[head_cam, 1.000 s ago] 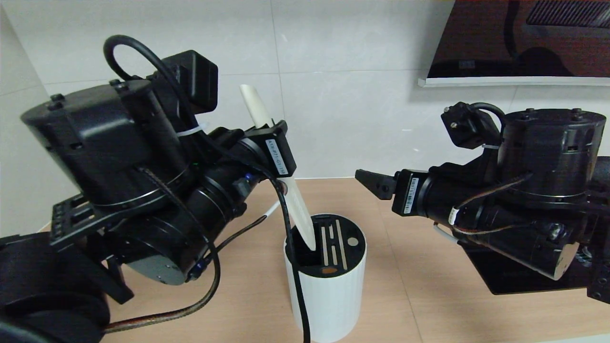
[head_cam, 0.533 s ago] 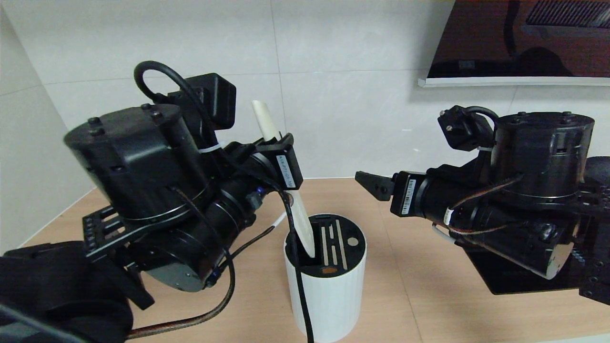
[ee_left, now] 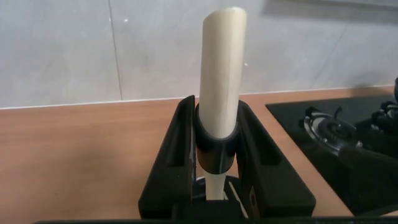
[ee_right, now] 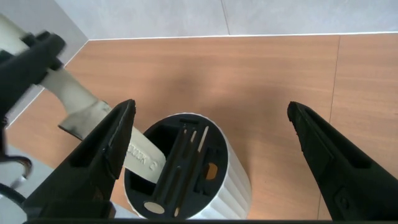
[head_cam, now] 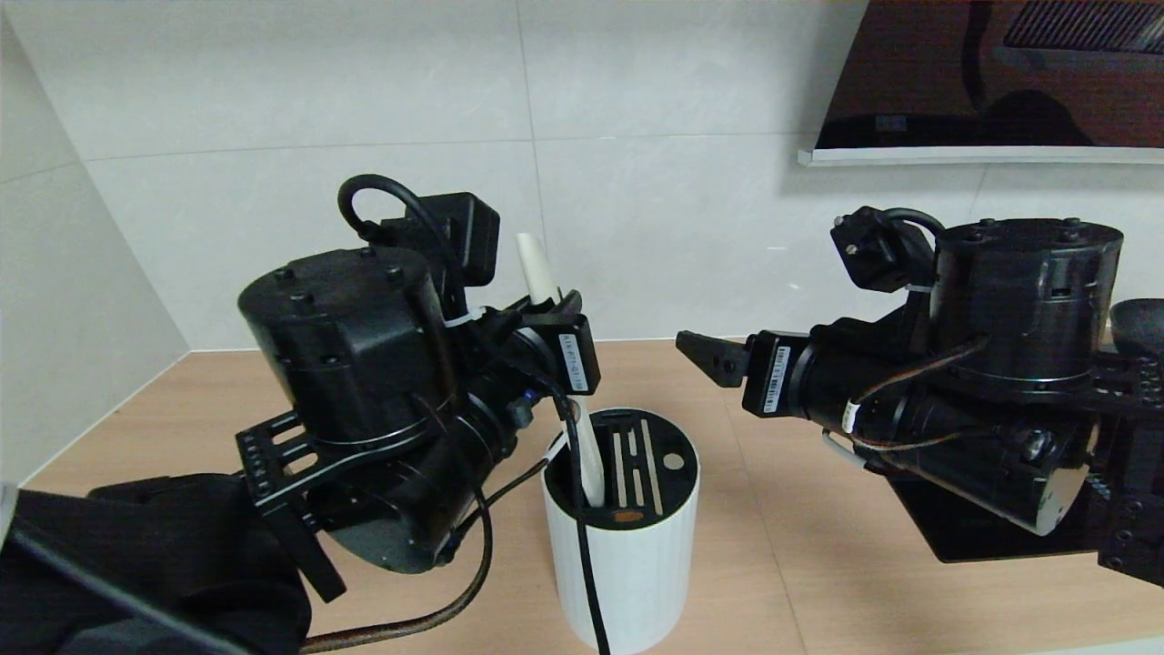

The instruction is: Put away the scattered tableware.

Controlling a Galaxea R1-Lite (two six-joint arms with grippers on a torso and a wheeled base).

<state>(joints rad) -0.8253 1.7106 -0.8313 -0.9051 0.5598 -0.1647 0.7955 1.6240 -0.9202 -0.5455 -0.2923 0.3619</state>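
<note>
From the head view: the left gripper [head_cam: 556, 320] is clamped tight on the cream handle of a white-bladed knife [head_cam: 536, 266]. The knife stands nearly upright, leaning a touch, with its blade down inside the white knife holder [head_cam: 627, 555] on the wooden tabletop [head_cam: 818, 564]. The blade enters the wide opening at the left of the holder's black top, beside the narrow slots; how deep the tip sits is hard to tell. To the right, the right gripper [head_cam: 709, 355] hangs level, above the holder's height and apart from it, holding nothing. A black cooktop [head_cam: 964, 537] lies under that arm.

From the left wrist: the knife handle [ee_left: 221, 68] rises straight up between the two black fingers [ee_left: 180, 143], which press on it from both sides just below its middle. The holder's top shows directly beneath.

From the right wrist: the right gripper [ee_right: 211, 111] is spread wide, with the knife holder [ee_right: 230, 186] below and between its fingers, touching neither. The pale blade [ee_right: 81, 109] slants into the holder from the left gripper [ee_right: 34, 56].
</note>
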